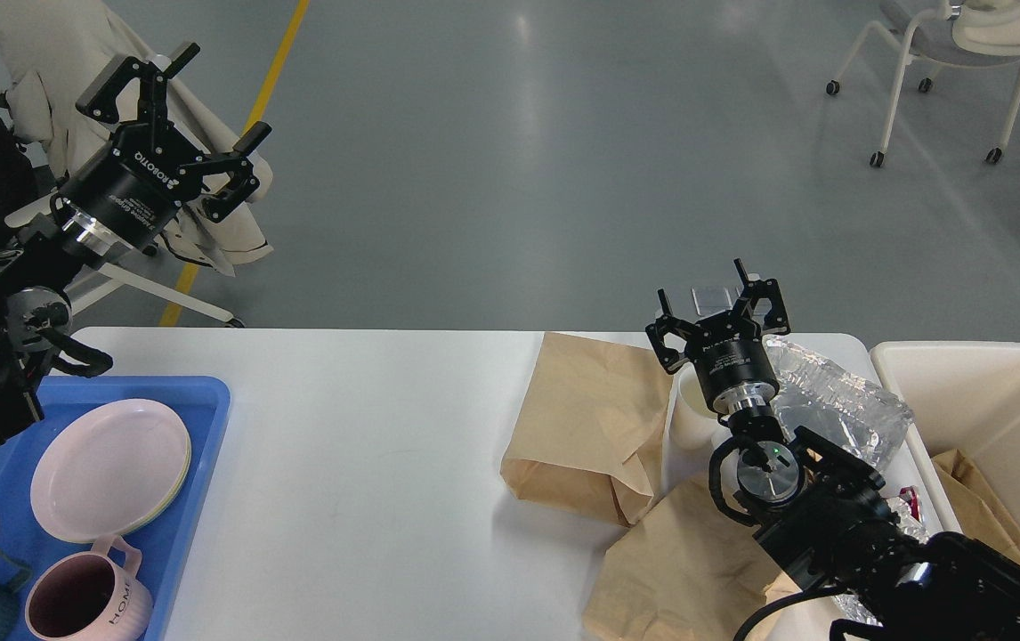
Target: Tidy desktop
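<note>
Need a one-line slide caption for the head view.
Desktop mid-tidy: dishes in blue tray, right pincer open above paper bags and crumpled plastic near beige bin, left pincer open, raised.

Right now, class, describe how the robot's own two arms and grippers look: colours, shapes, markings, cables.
Both arms are black. The left gripper has a black cylindrical body lettered ROBOTIQ in white, a silver ring behind it, and two linked black fingers. The right gripper matches, with small white print, a silver disc bearing a green light, and black cables looping beside the wrist.
</note>
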Motion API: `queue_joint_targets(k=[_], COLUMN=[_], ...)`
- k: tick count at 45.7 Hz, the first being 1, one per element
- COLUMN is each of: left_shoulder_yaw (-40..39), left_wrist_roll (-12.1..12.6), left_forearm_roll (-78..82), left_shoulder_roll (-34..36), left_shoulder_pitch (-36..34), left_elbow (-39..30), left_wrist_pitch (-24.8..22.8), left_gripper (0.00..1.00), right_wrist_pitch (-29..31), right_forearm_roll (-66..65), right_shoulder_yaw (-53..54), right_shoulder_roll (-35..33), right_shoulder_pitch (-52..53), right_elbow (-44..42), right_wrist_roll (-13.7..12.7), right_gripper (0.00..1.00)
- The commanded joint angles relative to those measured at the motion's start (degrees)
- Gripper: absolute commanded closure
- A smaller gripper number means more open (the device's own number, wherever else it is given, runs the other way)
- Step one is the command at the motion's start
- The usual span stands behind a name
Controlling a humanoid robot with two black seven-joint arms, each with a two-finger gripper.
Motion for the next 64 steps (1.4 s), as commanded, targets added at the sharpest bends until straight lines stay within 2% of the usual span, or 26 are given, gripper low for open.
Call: queue_joint_targets(k=[1,13,21,25,29,32,37,39,40,44,49,51,64], left_shoulder_yaw=[-0.2,-1.9,-6.3,-7.9,-10.8,-14.0,-19.5,-21.6,-22.4,-24.4,-24.6,-24.7,-25.0], left_wrist_roll=[0.5,0.5,0.6,2.0,7.1,13.2,25.6,28.7,29.2,28.2,24.3,23.7,23.4], left_forearm_roll=[-0.1,-2.3,-3.8,-3.9,-4.6,-5.8,-7.7,-8.2,-8.4,-8.4,-8.4,-8.4,-8.4], left_shoulder_roll=[-0.5,-1.5,-4.3,-6.3,-8.0,-8.6,-8.7,-8.9,-9.0,-8.7,-8.7,-8.7,-8.8], left_shoulder_pitch=[0.1,7.4,13.6,14.8,16.0,16.9,17.0,17.4,17.9,20.6,21.0,21.0,21.1], left_elbow=[0.1,0.2,0.5,1.6,2.9,3.2,3.5,3.5,3.5,3.4,3.4,3.4,3.4], left_wrist_pitch=[0.0,0.0,0.0,2.4,2.8,2.9,4.5,4.7,4.7,4.3,4.5,4.6,4.6], left_gripper=[0.03,0.01,0.00,0.00,0.00,0.00,0.00,0.00,0.00,0.00,0.00,0.00,0.00], right_wrist_pitch=[0.0,0.0,0.0,0.0,0.0,0.0,0.0,0.0,0.0,0.0,0.0,0.0,0.0], right_forearm_roll=[0.0,0.0,0.0,0.0,0.0,0.0,0.0,0.0,0.0,0.0,0.0,0.0,0.0], right_shoulder_yaw=[0.0,0.0,-0.1,0.0,-0.1,-0.1,0.0,0.0,0.0,0.0,0.0,-0.1,-0.1], right_shoulder_roll=[0.0,0.0,0.0,0.0,0.0,0.0,0.0,0.0,0.0,0.0,0.0,0.0,0.0], right_shoulder_pitch=[0.0,-0.1,-0.1,-0.1,-0.1,-0.1,-0.1,-0.1,-0.1,-0.1,-0.1,-0.1,-0.1], right_elbow=[-0.1,-0.1,-0.1,-0.1,-0.1,-0.1,-0.1,-0.1,-0.1,-0.1,-0.1,-0.1,-0.1], right_wrist_roll=[0.0,0.0,0.0,0.0,0.0,0.0,0.0,0.0,0.0,0.0,0.0,0.0,0.0], right_gripper=[0.00,0.00,0.00,0.00,0.00,0.00,0.00,0.00,0.00,0.00,0.00,0.00,0.00])
